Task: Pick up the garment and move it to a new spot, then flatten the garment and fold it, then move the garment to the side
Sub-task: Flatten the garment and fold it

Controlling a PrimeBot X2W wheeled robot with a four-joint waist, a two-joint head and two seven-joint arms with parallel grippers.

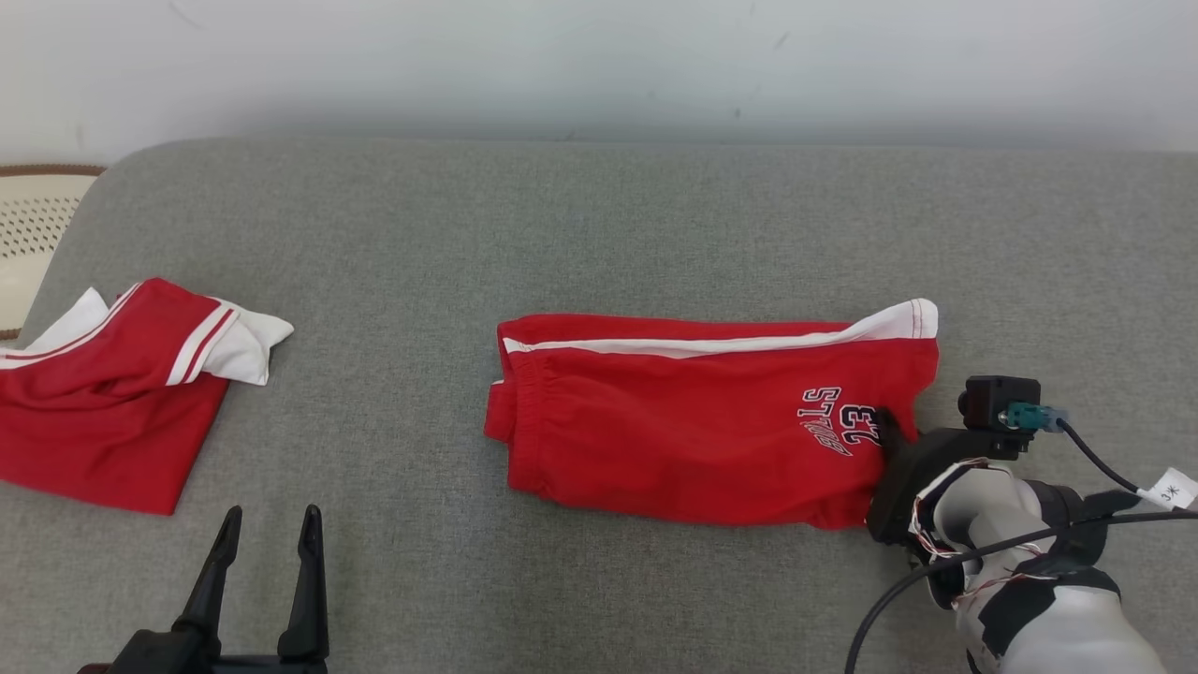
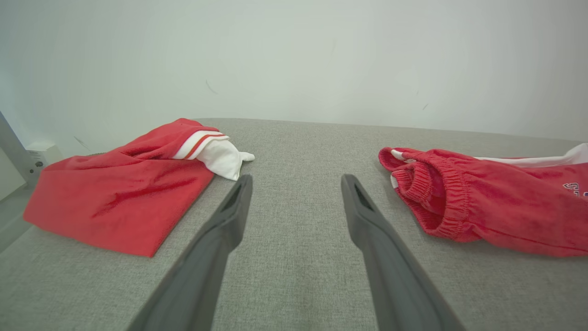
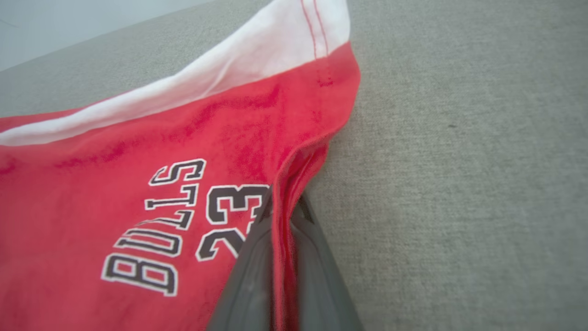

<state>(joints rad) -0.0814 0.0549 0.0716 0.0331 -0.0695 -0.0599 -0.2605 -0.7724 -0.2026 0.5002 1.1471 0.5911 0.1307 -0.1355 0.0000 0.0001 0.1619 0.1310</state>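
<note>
The garment (image 1: 693,426) is a pair of red shorts with a white stripe and "BULLS 23" print, lying folded lengthwise on the grey surface. My right gripper (image 1: 887,429) is shut on its right hem edge; in the right wrist view a ridge of red cloth (image 3: 282,197) is pinched between the two fingers of my right gripper (image 3: 284,202). The waistband end of the garment (image 2: 441,197) lies to the right of my left gripper (image 2: 296,181). That left gripper (image 1: 270,529) is open at the lower left, above bare surface, holding nothing.
A second red and white garment (image 1: 112,402) lies crumpled at the left edge of the grey padded surface (image 1: 599,234), also seen as the red garment (image 2: 124,193) left of my left fingers. A cream perforated basket (image 1: 33,234) stands beyond the left edge. A pale wall runs behind.
</note>
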